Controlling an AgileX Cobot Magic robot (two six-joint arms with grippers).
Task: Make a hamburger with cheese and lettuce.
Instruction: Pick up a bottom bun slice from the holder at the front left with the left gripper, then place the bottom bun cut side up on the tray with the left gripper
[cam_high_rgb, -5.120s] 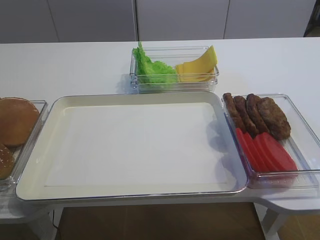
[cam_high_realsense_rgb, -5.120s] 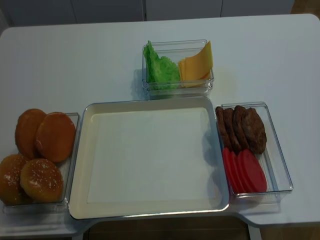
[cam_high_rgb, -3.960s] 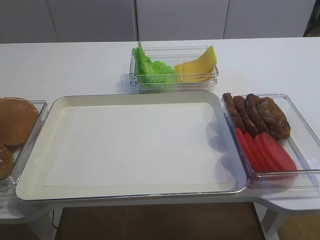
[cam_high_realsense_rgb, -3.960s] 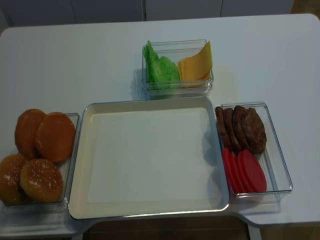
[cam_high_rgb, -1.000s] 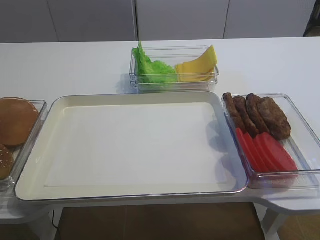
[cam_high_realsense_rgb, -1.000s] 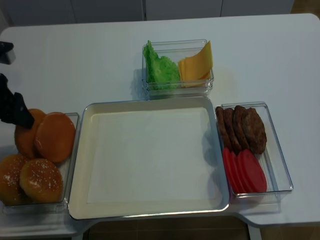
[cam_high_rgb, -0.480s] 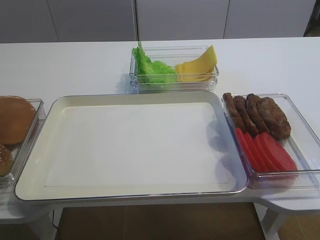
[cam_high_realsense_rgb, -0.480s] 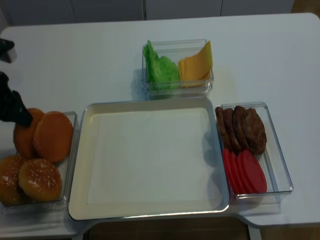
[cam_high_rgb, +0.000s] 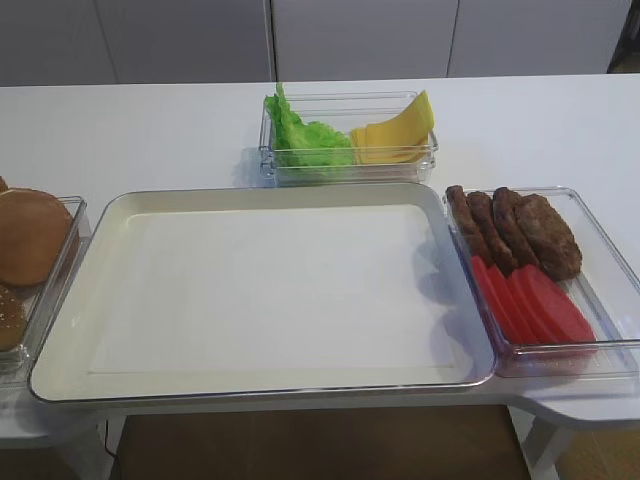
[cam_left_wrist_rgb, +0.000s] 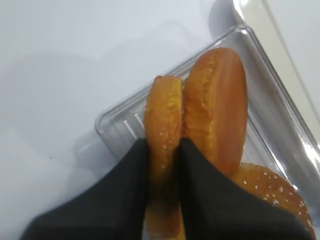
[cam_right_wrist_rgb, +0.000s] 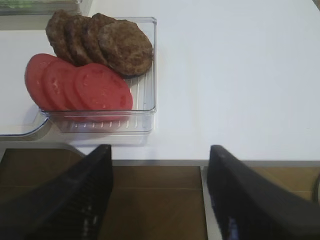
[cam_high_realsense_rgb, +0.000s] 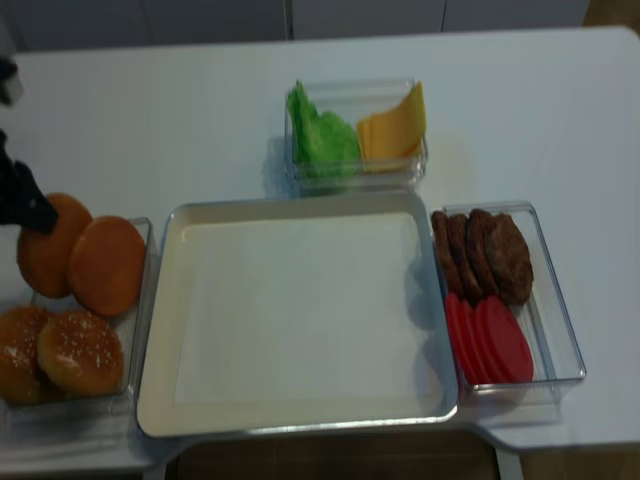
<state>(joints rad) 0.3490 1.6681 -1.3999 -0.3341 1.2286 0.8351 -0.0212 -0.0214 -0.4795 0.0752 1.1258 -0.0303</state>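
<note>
A large cream tray (cam_high_realsense_rgb: 300, 320) sits well to the right of the left gripper (cam_high_realsense_rgb: 28, 212), on a white table (cam_high_realsense_rgb: 150, 120). Beyond the tray's far edge, well away from that gripper, a clear box holds the lettuce (cam_high_realsense_rgb: 318, 135) and the cheese (cam_high_realsense_rgb: 392, 128) side by side. The left gripper is at the far left, its dark fingers (cam_left_wrist_rgb: 192, 170) clamped on a bun half (cam_left_wrist_rgb: 162, 150) stood on edge, pressed against another bun half (cam_left_wrist_rgb: 220, 107) in a clear bin (cam_left_wrist_rgb: 120, 125). The left wrist view shows this grip closely; the overhead view shows only the gripper's tip at the bun. The right gripper (cam_right_wrist_rgb: 157, 200) appears only in its wrist view, fingers spread apart, holding nothing, hanging off the table edge near the tomato slices (cam_right_wrist_rgb: 80, 85) and meat patties (cam_right_wrist_rgb: 100, 42).
</note>
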